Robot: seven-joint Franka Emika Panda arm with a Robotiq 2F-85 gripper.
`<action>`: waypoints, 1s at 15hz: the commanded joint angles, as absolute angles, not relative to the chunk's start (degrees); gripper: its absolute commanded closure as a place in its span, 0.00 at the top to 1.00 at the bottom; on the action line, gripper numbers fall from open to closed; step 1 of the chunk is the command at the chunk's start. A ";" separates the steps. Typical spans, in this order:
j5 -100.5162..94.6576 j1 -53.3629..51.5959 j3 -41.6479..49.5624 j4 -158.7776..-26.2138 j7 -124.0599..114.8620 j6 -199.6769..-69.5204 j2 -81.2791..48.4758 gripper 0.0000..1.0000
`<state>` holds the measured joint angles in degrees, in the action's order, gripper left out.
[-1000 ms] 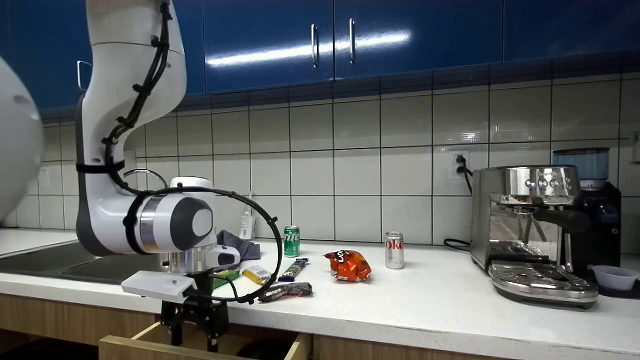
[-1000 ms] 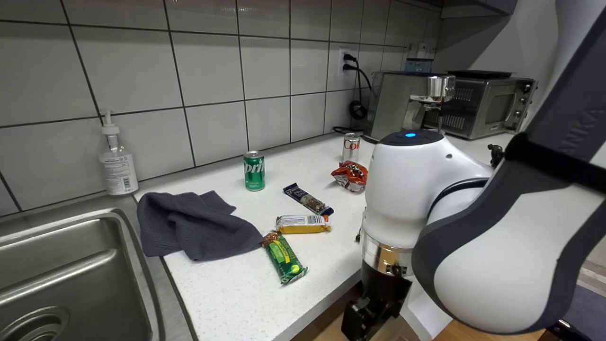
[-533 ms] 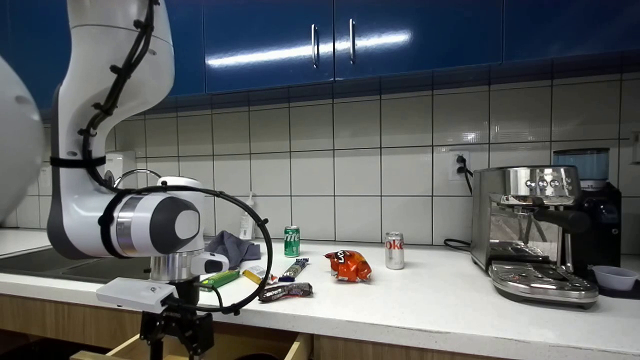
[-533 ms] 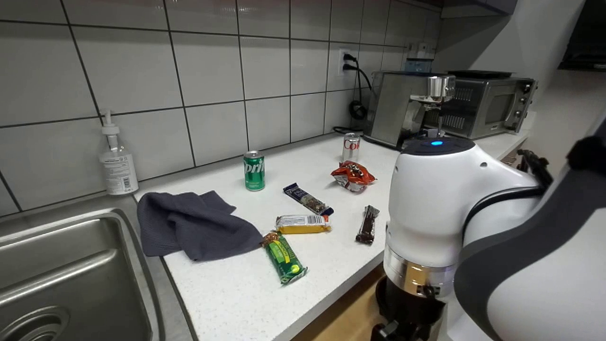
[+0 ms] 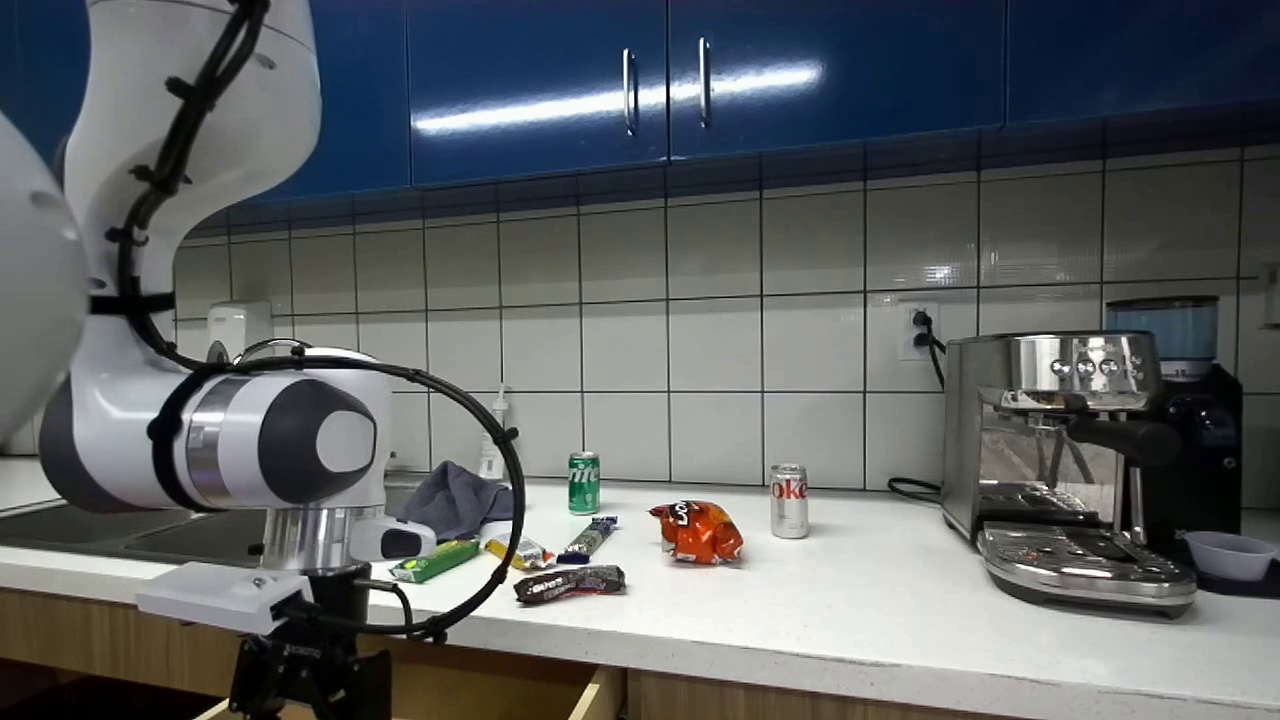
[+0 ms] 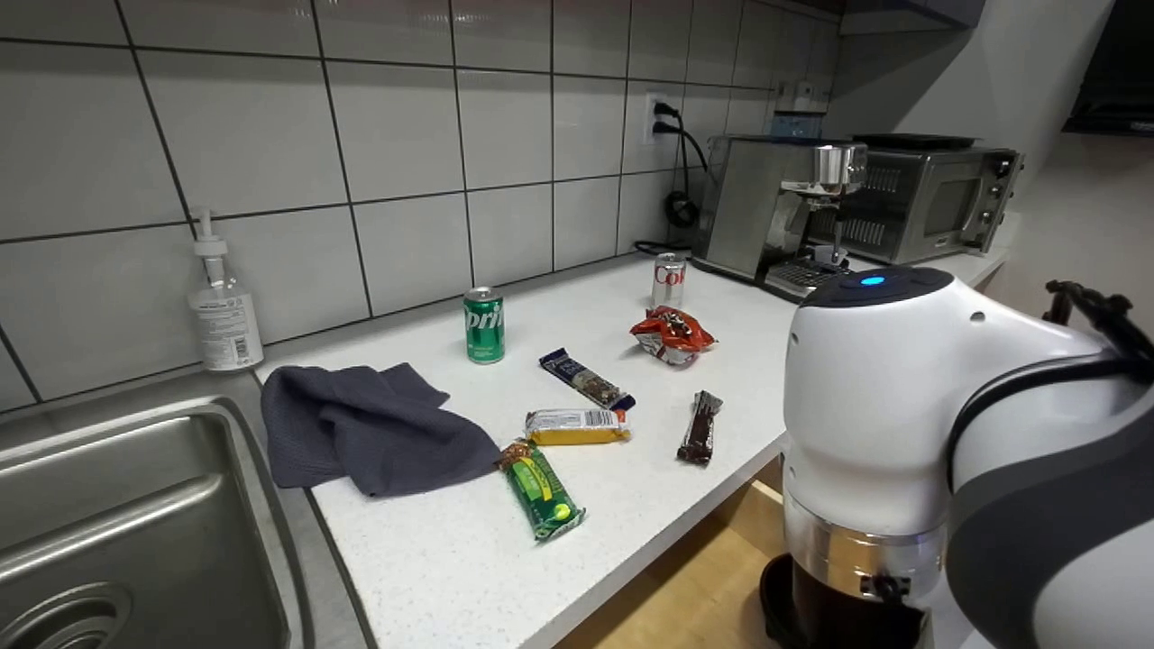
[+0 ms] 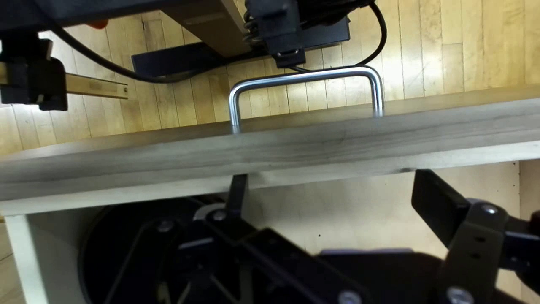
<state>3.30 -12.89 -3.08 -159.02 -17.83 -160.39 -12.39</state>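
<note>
My gripper (image 7: 331, 185) is open in the wrist view, with nothing between its fingers (image 7: 438, 204). It reaches down inside an open drawer. Its fingertips stand at the inner side of the drawer's front panel (image 7: 303, 147); contact is not clear. A metal bar handle (image 7: 304, 77) is on the panel's outer face. A black round pan-like thing (image 7: 126, 236) lies in the drawer, partly behind the gripper; its rim also shows in an exterior view (image 6: 775, 586). The drawer (image 5: 600, 697) shows under the counter in both exterior views (image 6: 685, 590). The fingertips are out of both exterior views.
The counter (image 6: 433, 586) above holds a green bar (image 6: 541, 491), a yellow bar (image 6: 577, 426), a dark bar (image 6: 700, 428), an orange bag (image 5: 700, 533) and cans (image 5: 789, 500). A grey towel (image 6: 370, 428) lies by the sink (image 6: 117, 505). A black cable (image 7: 109, 65) crosses beyond the drawer.
The arm has moved away from the wall, leftward in one exterior view and rightward and down in another. The drawer has slid further out with it, and the dark bar has come into view in one exterior view.
</note>
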 commanded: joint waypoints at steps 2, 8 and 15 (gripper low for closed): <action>5.93 -11.69 -5.22 -160.89 -18.12 -154.58 -6.82 1.00; 7.77 -11.28 -5.84 -159.04 -17.97 -149.60 0.12 1.00; 6.88 -10.97 -6.36 -153.53 -17.72 -143.26 6.38 1.00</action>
<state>6.78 -12.36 -4.65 -156.08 -17.86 -148.70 3.37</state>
